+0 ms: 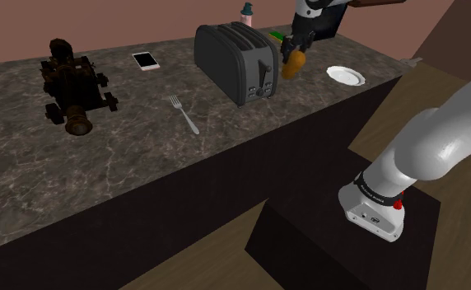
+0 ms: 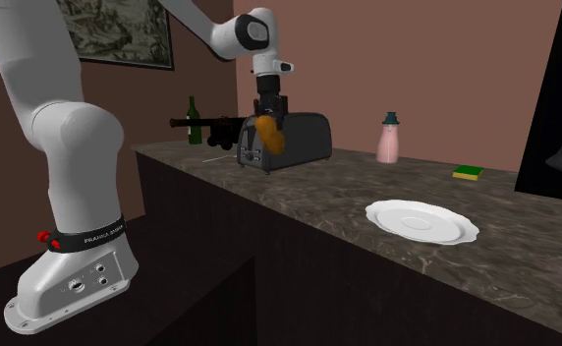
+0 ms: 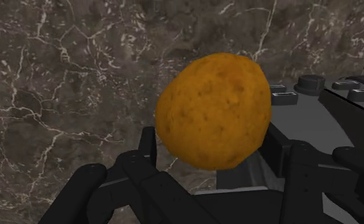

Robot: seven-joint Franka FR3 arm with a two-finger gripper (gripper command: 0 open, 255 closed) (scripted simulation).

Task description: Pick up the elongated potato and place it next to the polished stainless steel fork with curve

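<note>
potato (image 3: 214, 108), one, clasped between fingers of the gripper (image 2: 268, 118) just beside one toaster (image 1: 238, 62); one fork (image 1: 184, 114) and one plate (image 1: 345, 76) flank that toaster; dark marbled counter (image 1: 102, 165), brown wall (image 2: 417, 59).

I can find just one bit of writing. It is on the black band (image 2: 90, 236) that goes round the foot of the arm (image 2: 68, 138), right beside the arm's red knob (image 2: 45, 237). The tiny white letters look like "FRANKA EMIKA". In the shoulder view they are too small to read.
</note>
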